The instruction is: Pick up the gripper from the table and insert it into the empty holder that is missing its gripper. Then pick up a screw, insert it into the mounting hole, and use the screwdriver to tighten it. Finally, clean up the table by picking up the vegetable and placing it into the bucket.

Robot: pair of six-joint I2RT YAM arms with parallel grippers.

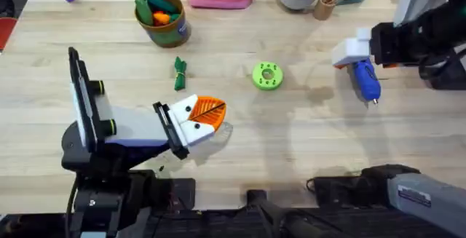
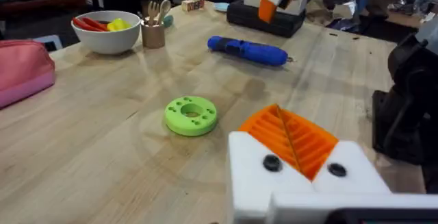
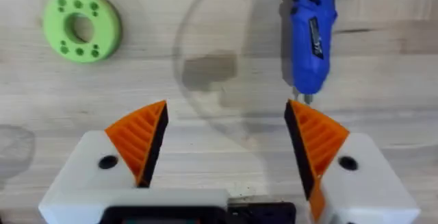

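The left claw point(image 1: 206, 121) hangs low over the pale wooden bench point(image 1: 291, 151), its white mounts drawn together with the orange ribbed pads point(image 2: 291, 136) meeting. The right claw point(image 3: 226, 138) hovers near the bench's right edge with its orange pads spread wide apart, gripping nothing. The stubby blue-handled screwdriver point(image 1: 366, 80) lies flat on the bench just beside that claw, silver tip toward the near edge. A green round plastic disc point(image 1: 267, 76) rests between the two arms. The small dark green leafy toy vegetable point(image 1: 180, 73) lies near the left claw, and the green-sided tin bucket point(image 1: 163, 18), holding toy produce, stands behind it.
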